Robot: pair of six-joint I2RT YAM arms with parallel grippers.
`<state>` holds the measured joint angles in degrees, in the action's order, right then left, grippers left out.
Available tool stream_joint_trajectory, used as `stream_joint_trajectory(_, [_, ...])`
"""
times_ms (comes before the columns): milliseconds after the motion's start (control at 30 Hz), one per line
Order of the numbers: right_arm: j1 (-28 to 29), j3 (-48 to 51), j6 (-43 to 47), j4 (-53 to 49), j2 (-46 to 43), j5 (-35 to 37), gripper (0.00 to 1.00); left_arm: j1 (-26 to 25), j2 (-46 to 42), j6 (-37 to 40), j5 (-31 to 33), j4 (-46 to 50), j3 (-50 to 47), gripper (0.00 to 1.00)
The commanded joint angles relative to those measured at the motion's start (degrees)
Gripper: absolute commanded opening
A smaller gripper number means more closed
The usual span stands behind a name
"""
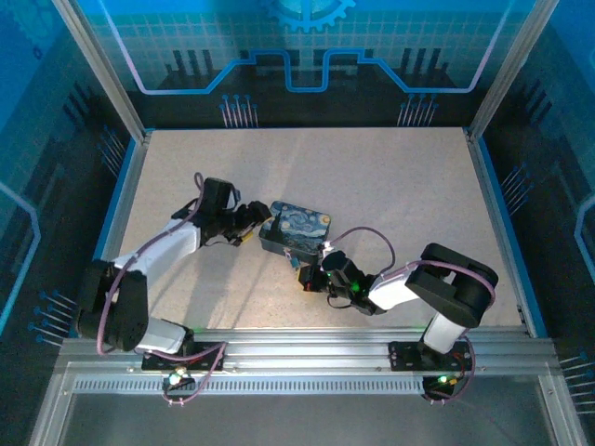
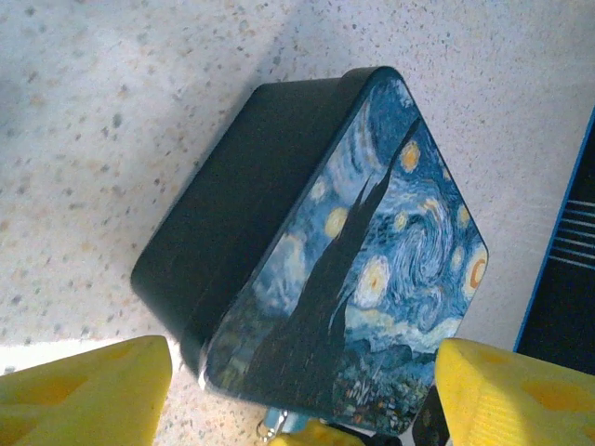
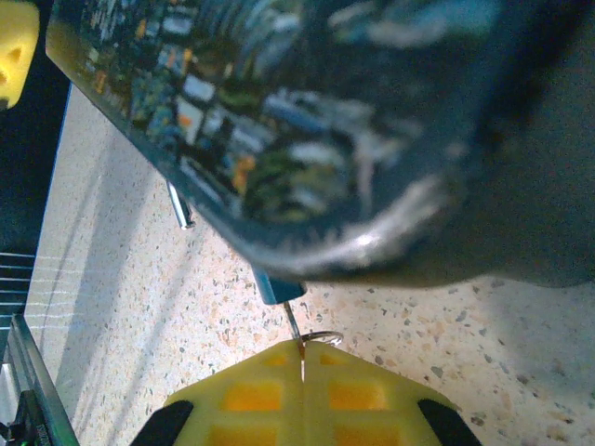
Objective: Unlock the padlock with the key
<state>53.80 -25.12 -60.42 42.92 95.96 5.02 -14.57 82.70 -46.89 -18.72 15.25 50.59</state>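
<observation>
Key [image 3: 295,325], a thin greyish metal sliver with a small wire ring [image 3: 323,338] at its bow, is sticking out from between the yellow pads [image 3: 251,395] of the right pincer [image 3: 303,351], which is clamping fully on it with no gap showing between the pads. Its long axis is running straight ahead of the pincer and leaning slightly left. Its tip is meeting the underside of the padlock [image 3: 277,286], a tiny blue metal body hanging just under the near rim of the rectangular blue-and-yellow swirl-painted tin box [image 2: 372,260]. Whether the blade is sitting in the keyway or only touching its mouth I cannot tell. The lock is therefore lying directly in line with the key, just beyond the right pincer, and this arm is by far the nearer one. The coming move is probably depending on holding blade and lock body on one axis while pushing in or twisting. Farther on, the tin box is resting on the pale speckled worktop [image 1: 372,177]. At its far left side the left pincer [image 1: 247,226] is standing wide open, its fingers [image 2: 84,390] flanking a corner of the box and gripping nothing.
</observation>
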Motion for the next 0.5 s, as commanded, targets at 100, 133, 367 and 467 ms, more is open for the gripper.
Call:
stream_joint_trajectory(100, [-0.8, -0.22, -0.58, 1.32, 0.84, -0.45, 0.04, 0.61, 6.77, 6.76, -0.98, 3.82, 6.08, 0.75])
stream_joint_trajectory(133, [-0.76, -0.28, -0.57, 1.29, 0.89, -0.51, 0.04, 0.66, 7.72, 7.13, -1.01, 3.74, 6.55, 0.75])
stream_joint_trajectory(367, [-0.79, -0.28, -0.83, 1.47, 1.4, -0.71, 0.05, 0.68, 11.55, 7.78, -1.22, 3.74, 7.17, 0.69])
stream_joint_trajectory(467, [-0.77, -0.24, -0.62, 1.14, 1.45, -0.54, 0.06, 0.66, 12.29, 7.96, -0.9, 3.81, 6.42, 0.66])
